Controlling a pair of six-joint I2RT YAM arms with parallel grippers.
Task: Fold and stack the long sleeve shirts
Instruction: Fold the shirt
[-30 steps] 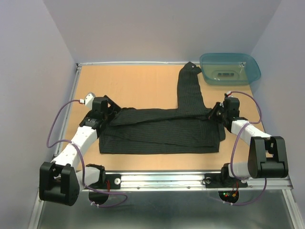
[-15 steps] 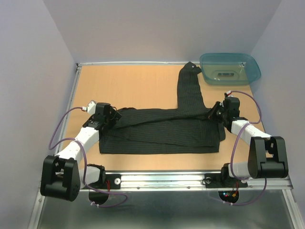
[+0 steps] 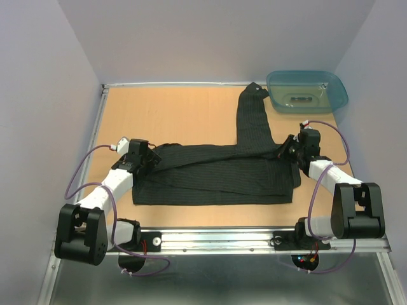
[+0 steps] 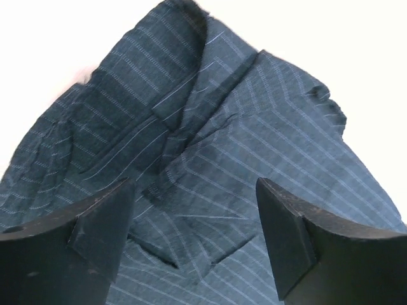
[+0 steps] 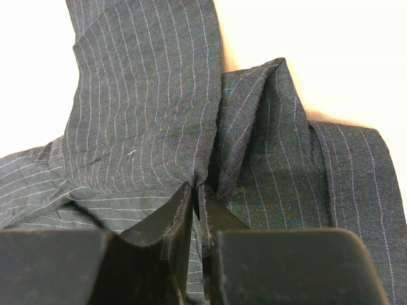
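The black shirt [image 3: 216, 175] lies folded flat, nearer you and left of the teal tub [image 3: 339, 96]. A small pale shape shows in the tub, too unclear to name. Your right gripper [image 5: 197, 203] pinches the shirt's tub-side edge; your left gripper [image 4: 194, 210] gapes wide over its far end.

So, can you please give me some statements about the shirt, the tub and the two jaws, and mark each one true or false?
1. The right jaws are shut on a fold of the black shirt. True.
2. The left jaws are clamped on the shirt. False: they stand wide open, with the cloth lying loose below them.
3. The teal tub stands at the far right corner of the table. True.
4. One sleeve lies inside the tub. False: it stretches toward the far edge and ends beside the tub, outside it.
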